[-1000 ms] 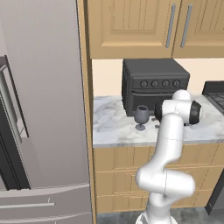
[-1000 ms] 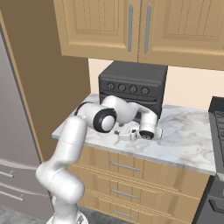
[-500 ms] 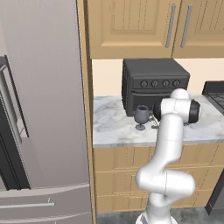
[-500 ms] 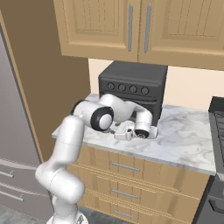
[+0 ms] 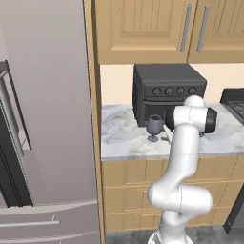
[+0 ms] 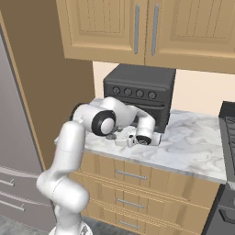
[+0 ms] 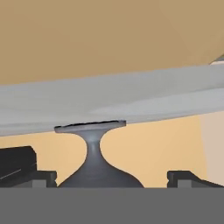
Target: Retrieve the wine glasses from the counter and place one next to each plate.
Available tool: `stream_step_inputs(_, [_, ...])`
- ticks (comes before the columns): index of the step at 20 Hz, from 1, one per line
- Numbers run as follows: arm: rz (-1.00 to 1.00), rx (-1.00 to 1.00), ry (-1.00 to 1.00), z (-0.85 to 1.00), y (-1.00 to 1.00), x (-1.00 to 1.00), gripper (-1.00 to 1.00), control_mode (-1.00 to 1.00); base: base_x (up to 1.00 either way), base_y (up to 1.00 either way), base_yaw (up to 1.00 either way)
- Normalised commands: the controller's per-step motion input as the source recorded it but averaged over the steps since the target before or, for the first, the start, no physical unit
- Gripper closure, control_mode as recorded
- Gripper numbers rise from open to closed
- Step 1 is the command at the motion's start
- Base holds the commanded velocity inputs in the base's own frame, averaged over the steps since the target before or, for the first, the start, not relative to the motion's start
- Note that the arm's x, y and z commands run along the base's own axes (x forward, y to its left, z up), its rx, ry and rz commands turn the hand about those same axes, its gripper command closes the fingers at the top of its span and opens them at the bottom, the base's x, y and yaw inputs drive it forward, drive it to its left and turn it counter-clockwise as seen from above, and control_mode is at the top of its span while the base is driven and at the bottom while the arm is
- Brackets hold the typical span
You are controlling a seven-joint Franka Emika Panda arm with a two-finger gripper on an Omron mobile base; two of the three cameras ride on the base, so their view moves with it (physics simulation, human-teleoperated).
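Observation:
One smoky-grey wine glass (image 5: 153, 127) stands upright on the marble counter (image 5: 123, 139), just in front of the black oven. In the hand view the picture is rolled over, so the glass's foot (image 7: 89, 127) is on top and its bowl below. My gripper (image 7: 107, 176) is open. The bowl sits between the two fingertips (image 7: 27, 171), apart from both. In the right base view the gripper (image 6: 120, 138) lies low over the counter (image 6: 193, 143), pointing left at the glass. The plates are out of view.
A black toaster oven (image 5: 167, 93) stands right behind the glass. A tall grey fridge (image 5: 43, 119) and a wooden side panel close off the counter's left end. A stove (image 6: 228, 126) borders the right end. Wooden cabinets (image 6: 137, 27) hang above.
The hand has slid a little further left along the counter toward the glass. The jaws stayed open and the glass has not moved.

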Motion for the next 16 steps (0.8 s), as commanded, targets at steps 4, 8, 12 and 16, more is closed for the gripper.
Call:
stream_step_inputs(4, [-0.04,0.00,0.05,0.00,0.12,0.04,-1.00,-1.00,0.00,0.00,0.00])
stream_step_inputs(8, [-0.05,0.00,0.09,0.00,0.12,0.03,-1.00,-1.00,0.00,0.00,0.00])
stream_step_inputs(12, [-0.07,0.00,0.08,0.00,0.09,0.00,-1.00,-1.00,0.00,0.00,0.00])
stream_step_inputs(16, [-0.06,0.00,0.04,0.00,0.09,0.00,-1.00,-1.00,0.00,0.00,0.00])
